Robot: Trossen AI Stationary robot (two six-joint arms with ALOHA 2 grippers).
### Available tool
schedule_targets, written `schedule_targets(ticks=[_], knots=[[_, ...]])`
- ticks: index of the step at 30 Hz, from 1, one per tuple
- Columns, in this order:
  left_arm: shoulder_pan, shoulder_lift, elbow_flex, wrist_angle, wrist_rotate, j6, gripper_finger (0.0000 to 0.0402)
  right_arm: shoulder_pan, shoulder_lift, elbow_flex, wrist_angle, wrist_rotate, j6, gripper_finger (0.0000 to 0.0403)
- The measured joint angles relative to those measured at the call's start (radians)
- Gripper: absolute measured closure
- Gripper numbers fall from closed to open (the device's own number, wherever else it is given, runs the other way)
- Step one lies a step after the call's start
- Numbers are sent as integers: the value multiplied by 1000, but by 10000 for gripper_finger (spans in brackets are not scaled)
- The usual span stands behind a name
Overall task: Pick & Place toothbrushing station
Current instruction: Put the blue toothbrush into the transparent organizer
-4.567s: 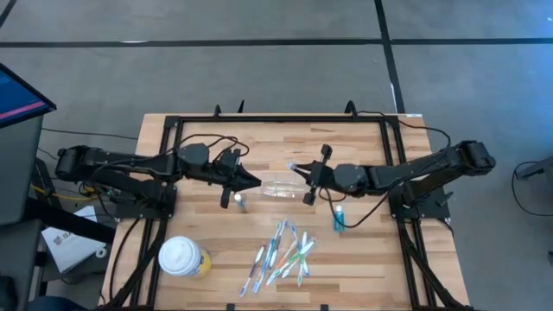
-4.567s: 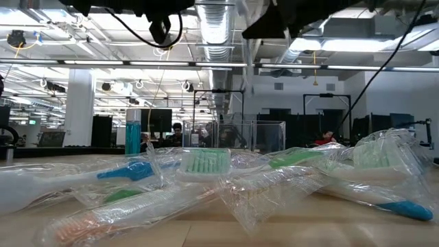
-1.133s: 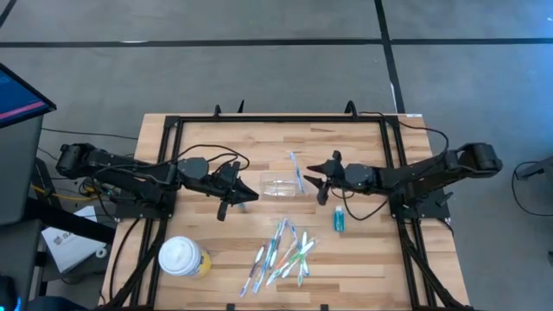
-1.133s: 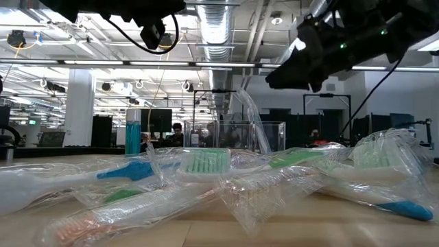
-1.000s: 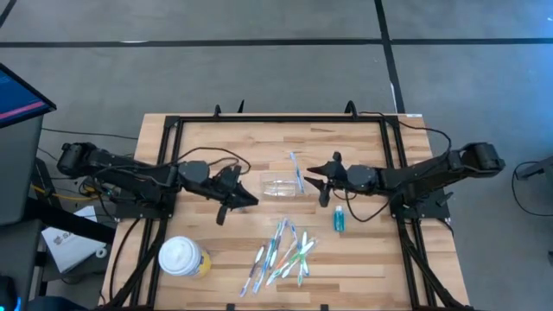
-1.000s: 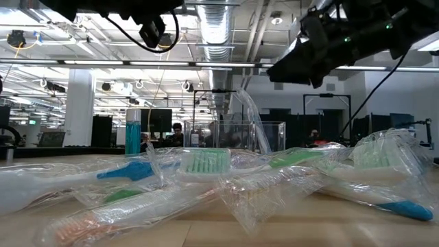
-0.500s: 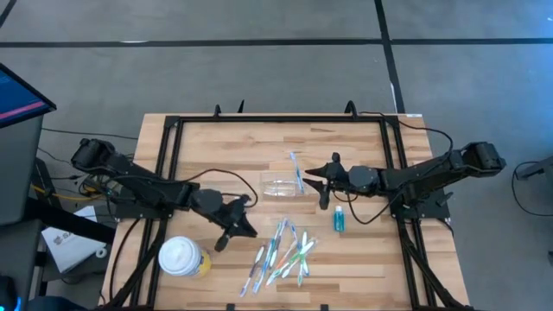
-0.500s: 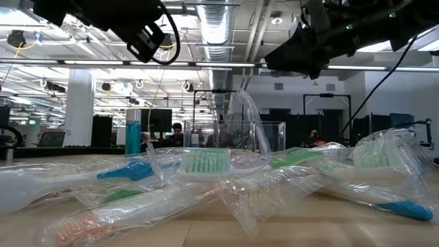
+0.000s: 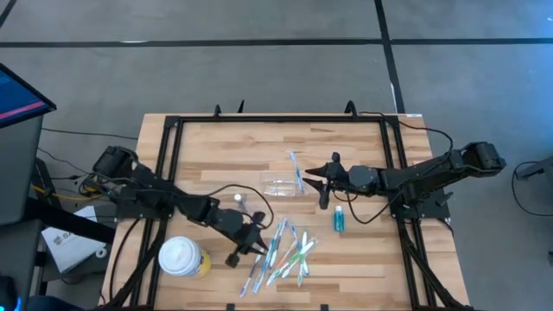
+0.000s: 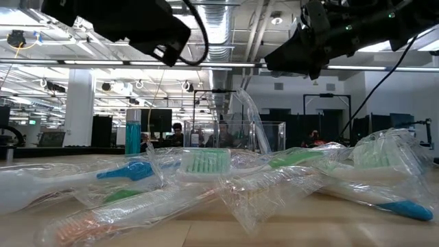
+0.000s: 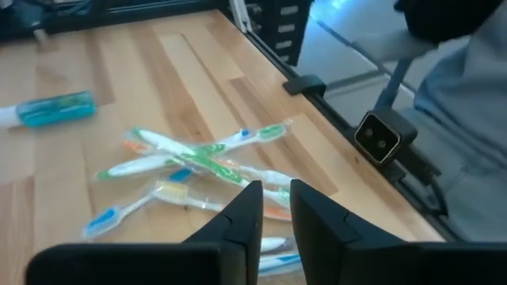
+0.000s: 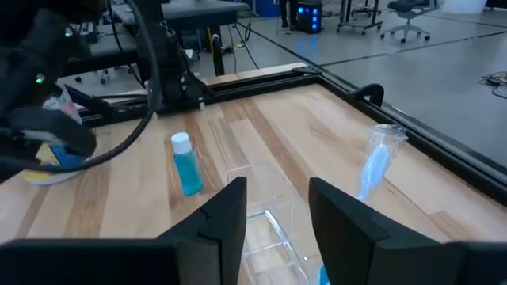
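Observation:
The toothbrushing station [image 9: 280, 187] is a clear oblong holder standing mid-table; a wrapped toothbrush [image 9: 296, 168] leans out of its right end. My right gripper [image 9: 320, 183] hovers open just right of it, and the holder [image 12: 265, 207] lies ahead between the fingers, untouched. My left gripper [image 9: 258, 245] hangs over the left side of a pile of wrapped toothbrushes [image 9: 285, 250] near the front edge. Its fingers [image 11: 275, 191] stand slightly apart with nothing between them.
A yellow cup with a white lid [image 9: 181, 257] stands at the front left. A small blue bottle with a white cap [image 9: 238, 200] stands left of the holder. A teal bottle [image 9: 338, 218] lies right of the pile. A black frame [image 9: 281, 120] borders the table.
My left gripper has swung from beside the holder's left end toward the near edge and somewhat to the right, ending over the toothbrush pile. The holder has stayed put; the leaning toothbrush is newly in it.

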Motion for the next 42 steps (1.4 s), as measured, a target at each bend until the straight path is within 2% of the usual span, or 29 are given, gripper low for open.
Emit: schedule_targets(ticks=[8, 13, 17, 25, 30, 42], knots=[[-25, 103, 113, -65, -46, 176, 293, 0, 0, 0, 3, 0, 0, 274], [-45, 158, 180, -217, -158, 308, 273, 0, 0, 0, 2, 0, 0, 275], [-58, 171, 186, -259, -237, 366, 261, 0, 0, 0, 2, 0, 0, 274], [-58, 178, 187, -307, -246, 367, 258, 0, 0, 0, 0, 0, 0, 275], [-65, 202, 185, -313, -237, 437, 256, 0, 0, 0, 1, 0, 0, 275], [-65, 228, 184, -313, -238, 485, 266, 0, 0, 0, 2, 0, 1, 276]])
